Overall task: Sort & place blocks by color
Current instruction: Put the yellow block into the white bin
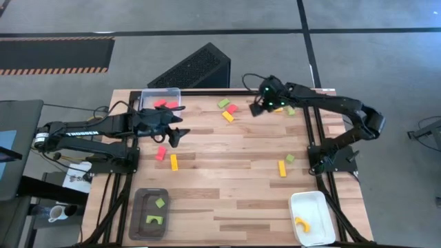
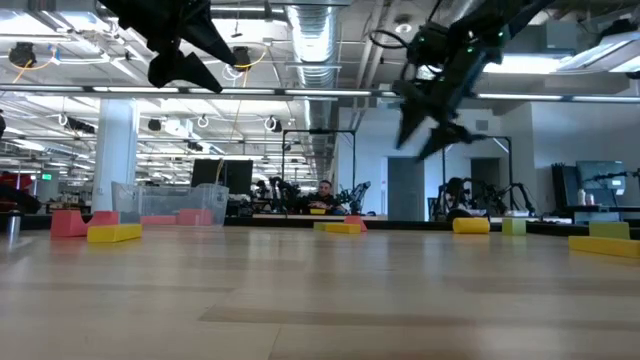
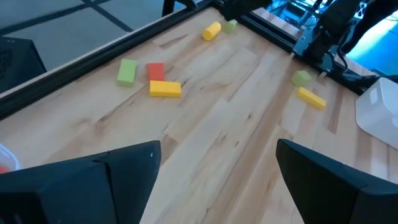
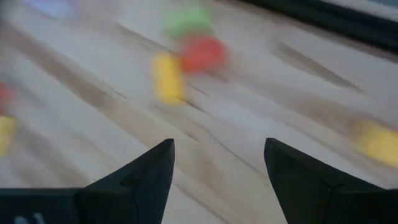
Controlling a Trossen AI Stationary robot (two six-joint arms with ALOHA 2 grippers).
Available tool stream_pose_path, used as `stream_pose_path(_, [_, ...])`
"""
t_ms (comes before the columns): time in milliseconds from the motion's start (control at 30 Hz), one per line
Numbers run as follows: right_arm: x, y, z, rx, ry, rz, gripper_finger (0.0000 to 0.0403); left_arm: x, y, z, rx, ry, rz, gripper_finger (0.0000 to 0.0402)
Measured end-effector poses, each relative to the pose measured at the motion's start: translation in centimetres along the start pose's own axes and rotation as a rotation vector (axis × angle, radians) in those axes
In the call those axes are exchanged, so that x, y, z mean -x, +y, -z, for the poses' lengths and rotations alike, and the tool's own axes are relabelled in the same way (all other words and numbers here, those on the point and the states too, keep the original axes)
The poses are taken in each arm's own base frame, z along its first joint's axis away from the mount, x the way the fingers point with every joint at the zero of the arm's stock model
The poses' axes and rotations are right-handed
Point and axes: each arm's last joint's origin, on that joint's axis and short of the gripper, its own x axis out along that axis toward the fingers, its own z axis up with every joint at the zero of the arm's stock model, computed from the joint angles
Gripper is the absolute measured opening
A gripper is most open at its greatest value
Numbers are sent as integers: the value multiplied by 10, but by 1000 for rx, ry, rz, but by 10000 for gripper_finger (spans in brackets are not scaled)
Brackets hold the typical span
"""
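Worktop strewn with blocks. Left gripper raised near clear tray, jaws open, empty. Right gripper raised over far edge, jaws open, empty.

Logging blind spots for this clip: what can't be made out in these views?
- Right wrist view: motion blur smears the blocks; shapes unreadable.
- High view: part of the clear tray is hidden by the left gripper.
- Low view: the dark grey tray and white tray lie outside the picture.
- Left wrist view: white tray cut off by the edge.
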Motion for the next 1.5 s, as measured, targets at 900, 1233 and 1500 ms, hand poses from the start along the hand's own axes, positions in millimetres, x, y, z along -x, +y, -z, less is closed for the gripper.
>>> stream_pose_path(900, [-154,58,-41,243,379,140,271,0,0,6,-37,84,48,302])
stream_pose_path(1233, [-184,63,-44,246,534,249,271,0,0,6,-31,88,53,302])
stream_pose_path(1500, [-190,65,-49,233,567,259,262,0,0,7,-34,98,52,302])
